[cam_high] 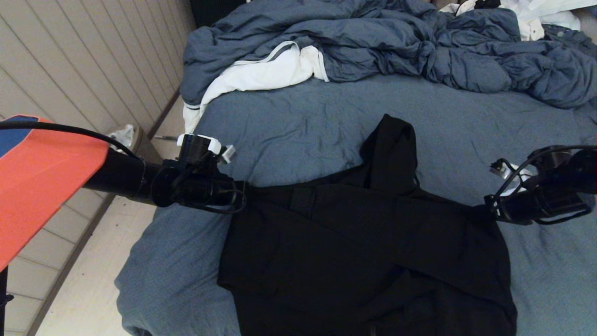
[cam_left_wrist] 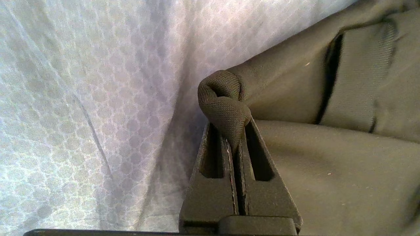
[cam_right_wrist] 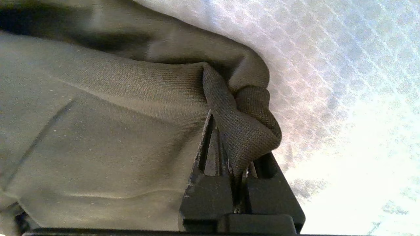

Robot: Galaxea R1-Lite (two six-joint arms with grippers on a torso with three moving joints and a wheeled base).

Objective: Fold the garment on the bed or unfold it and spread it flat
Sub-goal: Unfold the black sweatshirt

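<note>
You had the left gripper (cam_left_wrist: 237,137) and right gripper (cam_right_wrist: 237,164) fingers pinched on opposite side edges of the black hoodie (cam_high: 364,242), which lay between them on the bed (cam_high: 298,126), soft, limp, likely sagging when lifted.
</note>
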